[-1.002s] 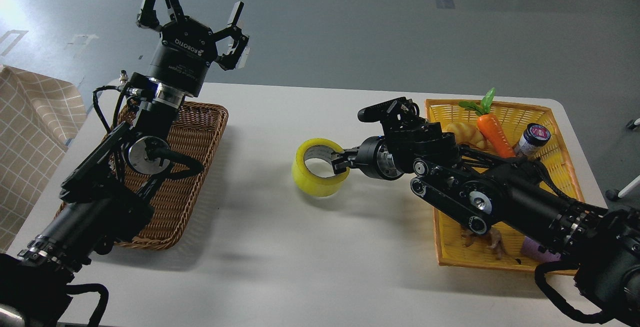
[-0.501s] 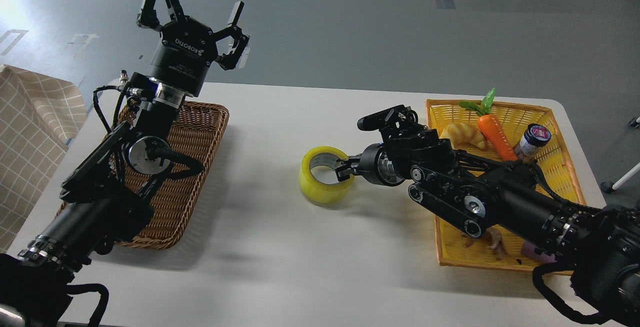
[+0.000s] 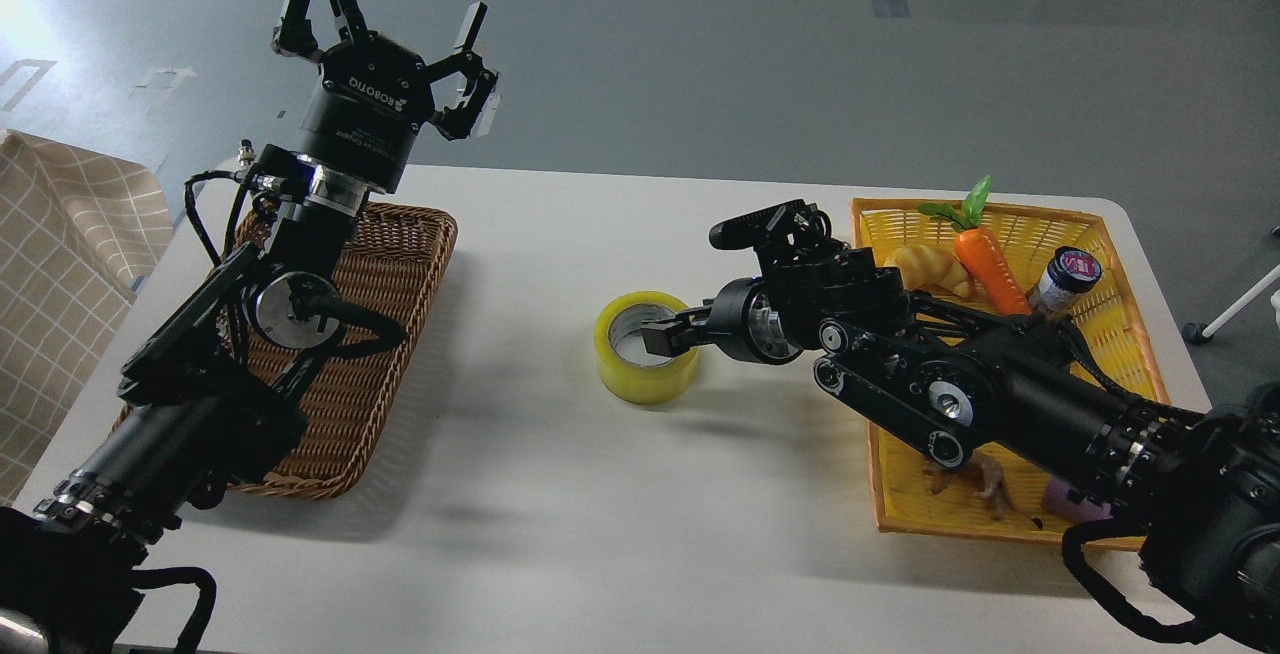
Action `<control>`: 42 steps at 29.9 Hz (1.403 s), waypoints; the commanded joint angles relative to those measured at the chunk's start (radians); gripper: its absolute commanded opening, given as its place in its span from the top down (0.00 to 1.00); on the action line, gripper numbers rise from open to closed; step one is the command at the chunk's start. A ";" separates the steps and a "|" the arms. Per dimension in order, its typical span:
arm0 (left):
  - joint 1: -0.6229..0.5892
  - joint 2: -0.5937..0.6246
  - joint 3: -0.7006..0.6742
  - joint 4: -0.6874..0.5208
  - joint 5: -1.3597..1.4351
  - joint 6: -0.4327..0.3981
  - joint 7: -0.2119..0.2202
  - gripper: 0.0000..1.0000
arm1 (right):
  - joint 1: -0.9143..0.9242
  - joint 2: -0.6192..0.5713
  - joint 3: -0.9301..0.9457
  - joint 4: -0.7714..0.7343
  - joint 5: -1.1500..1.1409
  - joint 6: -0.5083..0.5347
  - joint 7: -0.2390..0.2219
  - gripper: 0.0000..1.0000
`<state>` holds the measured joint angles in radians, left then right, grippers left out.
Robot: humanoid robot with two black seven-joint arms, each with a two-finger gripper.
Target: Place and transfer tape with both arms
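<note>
The tape (image 3: 640,369), a yellow roll with a grey-white core, lies flat on the white table (image 3: 560,494) near its middle. My right gripper (image 3: 678,327) reaches in from the right at the roll's right wall. One finger (image 3: 658,340) is inside the core and the other is outside the rim. The jaws stand apart, loose around the wall. My left gripper (image 3: 385,19) is open and empty, pointing up, high above the brown wicker basket (image 3: 390,334) at the left.
A yellow basket (image 3: 1010,224) at the right holds a toy croissant (image 3: 930,266), a toy carrot (image 3: 985,264), a small jar (image 3: 1065,274) and other items under my right arm. A checked cloth (image 3: 60,274) hangs at the left edge.
My right gripper opened, and the tape, tilted before, now lies flat on the table. Its inner finger has moved further into the core, so the jaws have spread. The left arm has not moved.
</note>
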<state>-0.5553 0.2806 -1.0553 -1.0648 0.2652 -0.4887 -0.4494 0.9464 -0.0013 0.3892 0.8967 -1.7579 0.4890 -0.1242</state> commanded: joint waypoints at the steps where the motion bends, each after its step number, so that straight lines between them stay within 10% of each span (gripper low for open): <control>1: 0.000 0.000 0.000 0.000 0.000 0.000 0.000 0.02 | 0.000 -0.015 0.019 0.040 0.000 0.000 0.000 0.03; 22: -0.001 0.029 0.003 0.000 0.000 0.000 0.001 0.02 | -0.047 -0.404 0.330 0.496 0.104 0.000 -0.002 0.00; 42: -0.017 0.035 0.002 0.002 0.000 0.000 0.001 0.02 | -0.388 -0.327 1.065 0.462 0.851 0.000 0.061 0.00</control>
<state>-0.5766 0.3119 -1.0516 -1.0630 0.2653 -0.4887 -0.4478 0.6053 -0.3783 1.3764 1.3818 -1.0180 0.4885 -0.0649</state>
